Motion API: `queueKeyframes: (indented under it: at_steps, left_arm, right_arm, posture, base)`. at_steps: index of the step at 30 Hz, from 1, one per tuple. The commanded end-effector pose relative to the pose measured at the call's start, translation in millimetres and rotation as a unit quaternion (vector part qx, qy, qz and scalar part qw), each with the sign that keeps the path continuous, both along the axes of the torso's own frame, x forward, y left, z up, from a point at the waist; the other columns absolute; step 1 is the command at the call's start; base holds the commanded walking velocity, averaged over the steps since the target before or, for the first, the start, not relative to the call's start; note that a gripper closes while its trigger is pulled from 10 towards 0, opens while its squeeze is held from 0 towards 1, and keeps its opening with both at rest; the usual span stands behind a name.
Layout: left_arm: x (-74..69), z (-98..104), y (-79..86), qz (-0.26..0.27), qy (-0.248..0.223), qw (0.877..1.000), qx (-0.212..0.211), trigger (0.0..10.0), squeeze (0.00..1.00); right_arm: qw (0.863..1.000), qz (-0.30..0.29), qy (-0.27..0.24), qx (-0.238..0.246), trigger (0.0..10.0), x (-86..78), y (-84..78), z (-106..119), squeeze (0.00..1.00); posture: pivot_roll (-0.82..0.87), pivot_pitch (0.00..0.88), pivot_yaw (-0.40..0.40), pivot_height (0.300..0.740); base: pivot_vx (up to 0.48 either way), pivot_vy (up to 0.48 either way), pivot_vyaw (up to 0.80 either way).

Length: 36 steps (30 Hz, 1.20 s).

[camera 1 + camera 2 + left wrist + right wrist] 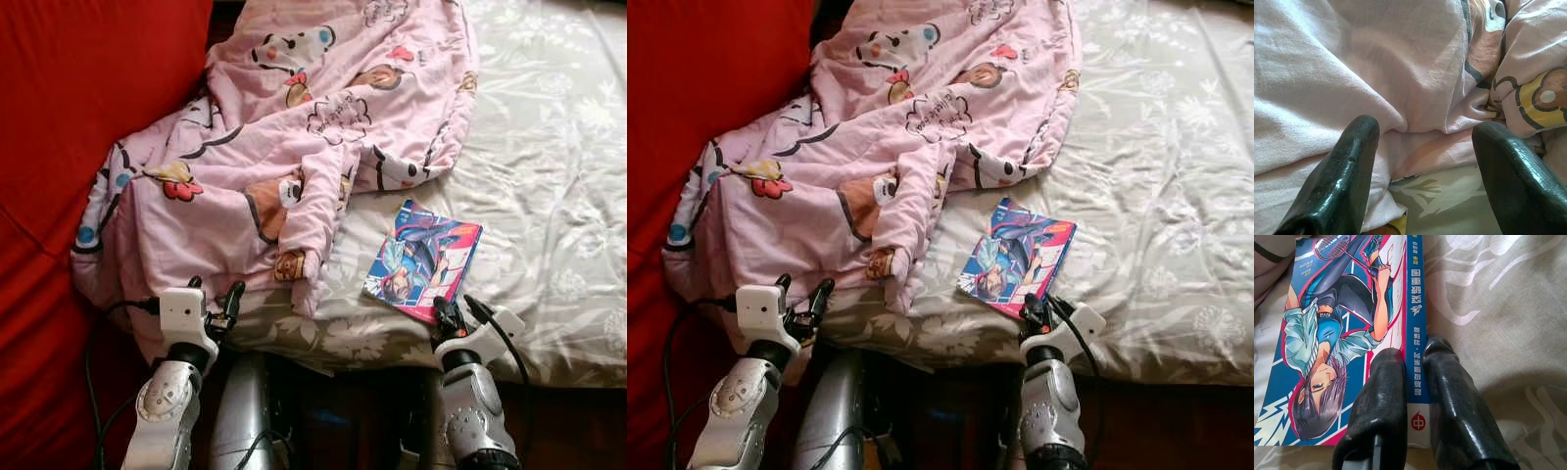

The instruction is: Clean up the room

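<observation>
The book lies flat on the bed near its front edge, cover up, just beside the hem of the blanket. It looks a thin paperback: light, a little bendy, with a glossy cover that may slip, so the spine edge is the place to pinch it, where it is stiffest. The right gripper is there already, its fingers nearly together astride the spine at the near corner; whether they truly clamp it or just rest on it I cannot quite tell, but it looks like a grip. The blanket is soft, bulky and crumpled, best taken by a fold. The left gripper stands wide open at its near edge, holding nothing, fingertips above the cloth
</observation>
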<state>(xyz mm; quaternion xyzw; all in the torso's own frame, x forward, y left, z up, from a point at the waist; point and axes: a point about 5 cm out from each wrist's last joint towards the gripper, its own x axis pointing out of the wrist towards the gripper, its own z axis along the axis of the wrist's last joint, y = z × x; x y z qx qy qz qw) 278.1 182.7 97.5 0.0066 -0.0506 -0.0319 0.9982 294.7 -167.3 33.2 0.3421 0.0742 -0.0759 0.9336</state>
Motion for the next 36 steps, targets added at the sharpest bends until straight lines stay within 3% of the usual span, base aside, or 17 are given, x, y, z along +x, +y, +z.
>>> queueKeyframes:
  at_steps: [1, 2, 8, 9, 10, 11, 12, 13, 15, 16, 17, 18, 22, 23, 33, 36]
  left_arm:
    - [-6.2, -9.2, 2.6, 0.006, 0.016, 1.000, 0.005, 10.0, 0.00]
    - [-6.2, -9.4, 2.5, 0.005, 0.017, 1.000, 0.005, 10.0, 0.00]
    - [-6.5, -9.8, 2.5, 0.006, 0.018, 1.000, 0.006, 10.0, 0.00]
    - [-6.6, -9.8, 2.6, 0.006, 0.018, 1.000, 0.006, 10.0, 0.00]
    - [-6.6, -9.9, 2.7, 0.006, 0.018, 1.000, 0.006, 10.0, 0.00]
    - [-6.7, -10.0, 2.8, 0.006, 0.018, 1.000, 0.006, 10.0, 0.00]
    - [-6.7, -10.0, 2.8, 0.006, 0.018, 1.000, 0.006, 10.0, 0.00]
    - [-6.7, -10.0, 2.8, 0.006, 0.018, 1.000, 0.006, 10.0, 0.00]
    - [-6.7, -10.1, 2.7, 0.005, 0.019, 1.000, 0.006, 10.0, 0.00]
    - [-6.7, -10.2, 2.5, 0.005, 0.019, 1.000, 0.006, 10.0, 0.00]
    - [-6.7, -10.2, 2.4, 0.005, 0.019, 1.000, 0.006, 10.0, 0.00]
    - [-6.6, -10.3, 2.3, 0.005, 0.019, 1.000, 0.006, 10.0, 0.00]
    - [-6.6, -10.2, 2.8, 0.006, 0.019, 1.000, 0.007, 10.0, 0.00]
    - [-6.6, -10.2, 2.8, 0.006, 0.019, 1.000, 0.007, 10.0, 0.00]
    - [-6.4, -10.3, 3.3, 0.007, 0.019, 1.000, 0.008, 10.0, 0.00]
    - [-6.5, -10.3, 3.4, 0.007, 0.020, 1.000, 0.008, 10.0, 0.00]
  right_arm:
    - [0.998, 0.001, 0.061, 0.011, 4.5, -20.1, 2.7, -26.1, 0.00]
    - [0.998, 0.008, 0.057, 0.003, 10.0, -18.8, 3.4, -24.9, 0.00]
    - [0.998, 0.014, 0.059, -0.002, 10.0, -17.7, 4.1, -24.3, 0.00]
    - [0.998, 0.014, 0.059, -0.002, 10.0, -17.7, 4.0, -24.4, 0.24]
    - [0.998, 0.014, 0.059, -0.003, 10.0, -17.8, 3.9, -24.4, 0.24]
    - [0.998, 0.014, 0.058, -0.004, 10.0, -17.7, 3.6, -24.2, 0.79]
    - [0.998, 0.013, 0.058, -0.004, 10.0, -17.6, 3.5, -24.1, 0.79]
    - [0.998, 0.013, 0.058, -0.005, 10.0, -17.7, 3.5, -24.0, 0.93]
    - [0.998, 0.013, 0.058, -0.009, 10.0, -17.5, 3.1, -23.8, 0.80]
    - [0.998, 0.013, 0.059, -0.010, 10.0, -17.3, 2.7, -23.8, 0.08]
    - [0.998, 0.012, 0.060, -0.011, 10.0, -17.3, 2.5, -23.8, 0.08]
    - [0.998, 0.012, 0.060, -0.011, 10.0, -17.2, 2.2, -23.8, 0.00]
    - [0.998, 0.013, 0.056, -0.009, 10.0, -16.7, 2.4, -23.3, 0.00]
    - [0.998, 0.013, 0.055, -0.009, 0.0, -16.6, 2.4, -23.1, 0.00]
    - [0.999, 0.010, 0.032, -0.021, 0.0, -12.0, 0.6, -14.8, 0.00]
    - [0.998, 0.006, -0.001, -0.069, 0.0, -8.3, -1.5, -3.3, 0.00]
  posture:
    - [0.05, 0.306, 0.037, 0.582]
    - [0.05, 0.306, 0.037, 0.582]
    - [0.05, 0.306, 0.037, 0.582]
    - [0.06, 0.307, 0.037, 0.582]
    - [0.06, 0.307, 0.037, 0.582]
    - [0.06, 0.307, 0.037, 0.582]
    - [0.06, 0.307, 0.037, 0.582]
    - [0.05, 0.307, 0.037, 0.582]
    - [0.05, 0.307, 0.038, 0.582]
    - [0.05, 0.307, 0.038, 0.582]
    - [0.05, 0.307, 0.038, 0.582]
    - [0.05, 0.306, 0.038, 0.582]
    - [0.06, 0.307, 0.038, 0.582]
    - [0.06, 0.307, 0.038, 0.582]
    - [0.06, 0.307, 0.039, 0.582]
    - [0.06, 0.307, 0.039, 0.582]
  base:
    - [0.000, 0.000, 0.00]
    - [0.000, 0.000, 0.00]
    - [0.000, 0.000, 0.00]
    - [0.000, 0.000, 0.00]
    - [0.000, 0.000, 0.00]
    - [0.000, 0.000, 0.00]
    - [0.000, 0.000, 0.00]
    - [0.000, 0.000, 0.00]
    - [0.000, 0.000, 0.00]
    - [0.000, 0.000, 0.00]
    - [0.000, 0.000, 0.00]
    - [0.000, 0.000, 0.00]
    - [0.000, 0.000, 0.00]
    - [0.000, 0.000, 0.00]
    - [0.000, 0.000, 0.00]
    - [0.000, 0.000, 0.00]
